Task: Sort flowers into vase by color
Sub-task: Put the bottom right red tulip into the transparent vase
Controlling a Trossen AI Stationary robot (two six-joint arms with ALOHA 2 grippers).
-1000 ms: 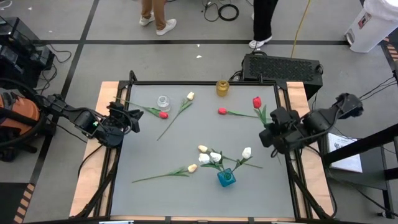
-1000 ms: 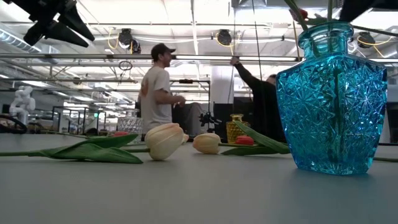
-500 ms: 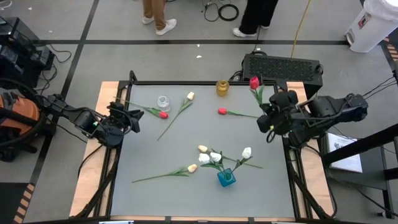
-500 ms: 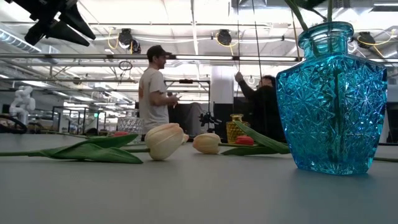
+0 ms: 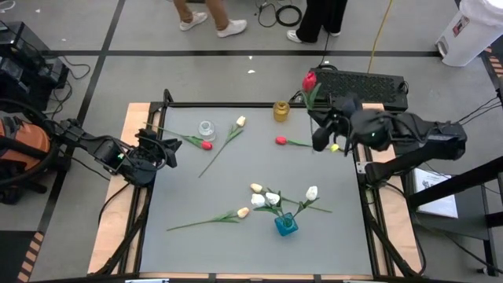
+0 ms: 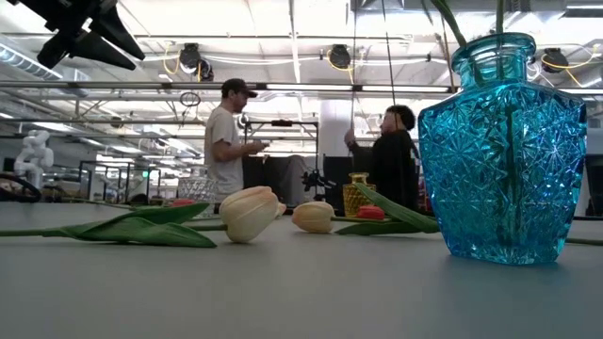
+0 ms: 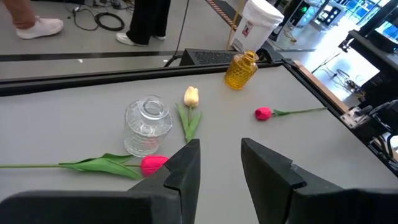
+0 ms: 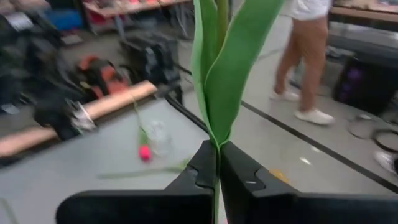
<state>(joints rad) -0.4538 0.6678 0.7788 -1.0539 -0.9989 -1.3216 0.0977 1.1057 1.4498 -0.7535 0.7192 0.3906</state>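
Grey table [image 5: 236, 185], two people beyond | right gripper [image 5: 324, 135] clamped on red tulip [image 5: 310, 80], head high above jaws | left gripper [image 7: 219, 163] parted, empty | risk: thin stem slips.

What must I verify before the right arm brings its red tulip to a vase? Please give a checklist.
1. Grip: right gripper fingers shut on the red tulip stem: ok.
2. Tulip lifted clear of the table: ok.
3. Yellow vase upright and holding no flowers: ok.
4. Blue vase holds white tulips, wrong colour for red: not ok as target.
5. Left gripper waits at the table's left edge, out of the way: ok.
6. Which vase is meant for red: cannot tell.
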